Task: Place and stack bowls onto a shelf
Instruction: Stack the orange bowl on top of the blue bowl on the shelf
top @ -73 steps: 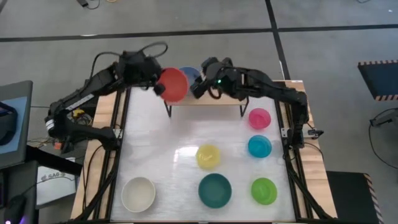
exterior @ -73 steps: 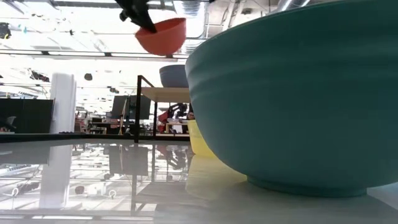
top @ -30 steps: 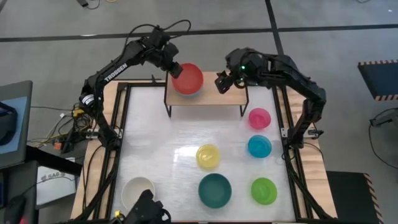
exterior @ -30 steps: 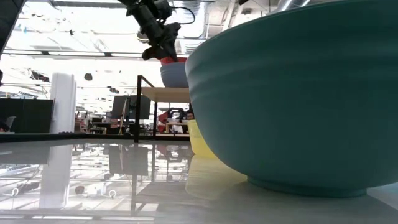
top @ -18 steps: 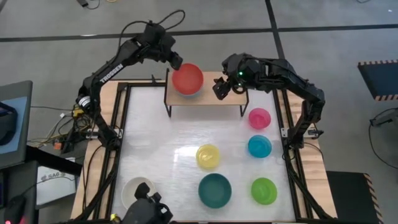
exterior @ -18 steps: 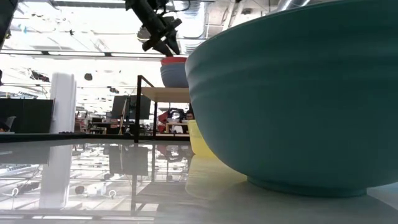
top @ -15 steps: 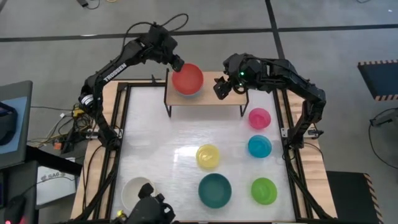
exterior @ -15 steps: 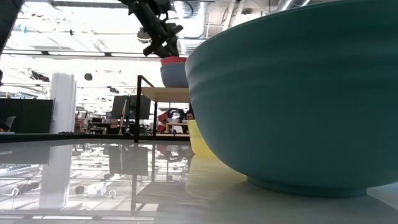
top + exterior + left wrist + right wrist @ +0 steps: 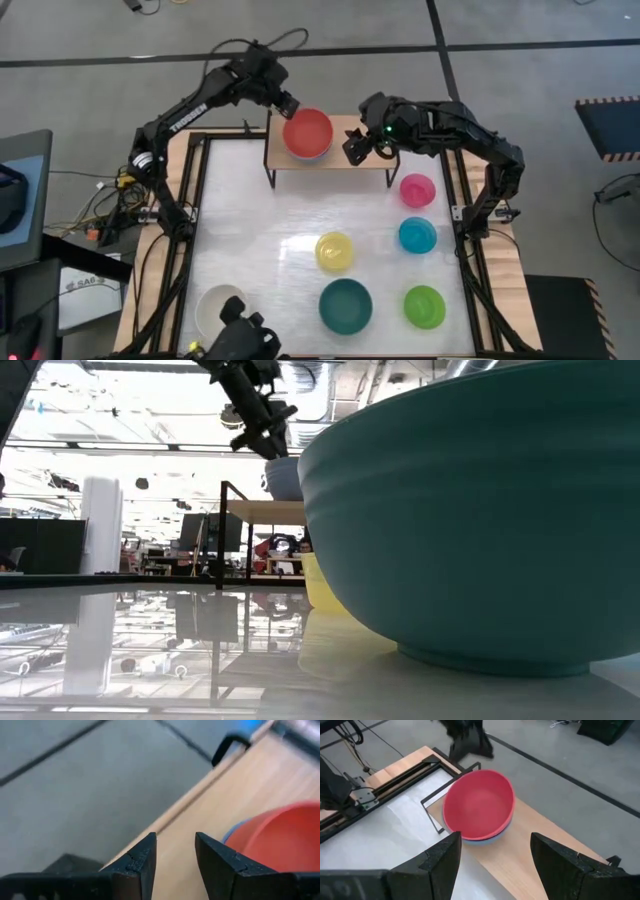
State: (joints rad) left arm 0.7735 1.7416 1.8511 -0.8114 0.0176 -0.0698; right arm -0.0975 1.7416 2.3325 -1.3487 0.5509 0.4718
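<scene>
Left arm stretched toward the far side, left claw (image 9: 287,103) empty, fingers (image 9: 220,865) parted with a narrow gap. Right arm bent inward, right claw (image 9: 351,146) spread wide, holding nothing.

Eight bowls counted — red (image 9: 307,133) nested in blue (image 9: 492,838), plus pink (image 9: 417,189), cyan (image 9: 417,235), yellow (image 9: 335,251), teal (image 9: 345,305), green (image 9: 424,306), white (image 9: 212,305). One shelf (image 9: 350,158) — two arms.
</scene>
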